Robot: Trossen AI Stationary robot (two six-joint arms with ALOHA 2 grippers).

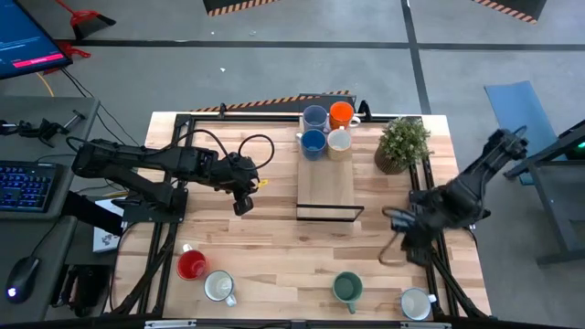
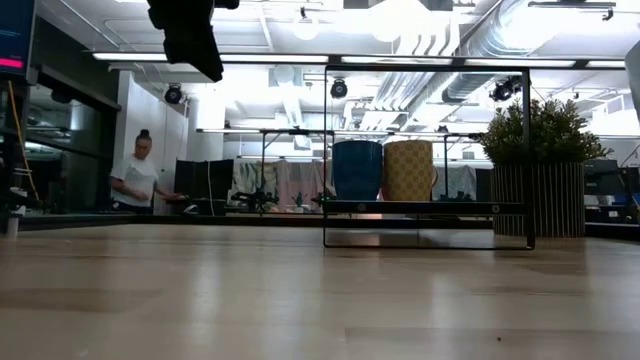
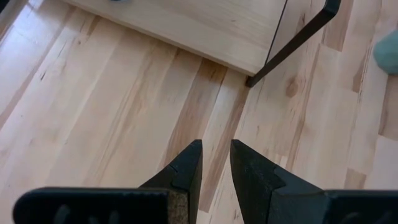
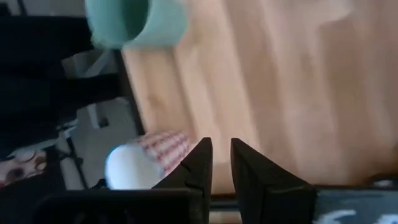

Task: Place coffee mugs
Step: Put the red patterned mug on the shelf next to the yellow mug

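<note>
High view, raised stand: a light wooden board on a thin black metal frame (image 1: 326, 187) sits at the middle of the pale plank table (image 1: 274, 251).
Mugs on the stand: four stand in a tight square at its far end: a light blue round ceramic mug (image 1: 314, 118), an orange ceramic mug (image 1: 342, 114), a dark blue ceramic mug (image 1: 313, 143) and a cream ceramic mug (image 1: 339, 142).
Mugs on the table: along the near edge, a red ceramic mug (image 1: 192, 265), a white ceramic mug (image 1: 219, 287) just beside it, a green ceramic mug (image 1: 347, 289) farther right, and another white mug (image 1: 416, 303) near the right corner.
Potted plant: a small leafy green plant in a slatted pot (image 1: 400, 144) stands just right of the stand.
Left gripper (image 1: 243, 203): above bare table left of the stand; its wrist view shows the two dark fingers (image 3: 186, 171) a narrow gap apart, holding nothing.
Right gripper (image 1: 400, 222): at the table's right edge, beyond the green mug; fingers (image 4: 200, 165) slightly apart, nothing between them.
Low view: the dark blue and cream mugs show side by side on the stand; a person (image 2: 137, 178) stands far back in the room.
</note>
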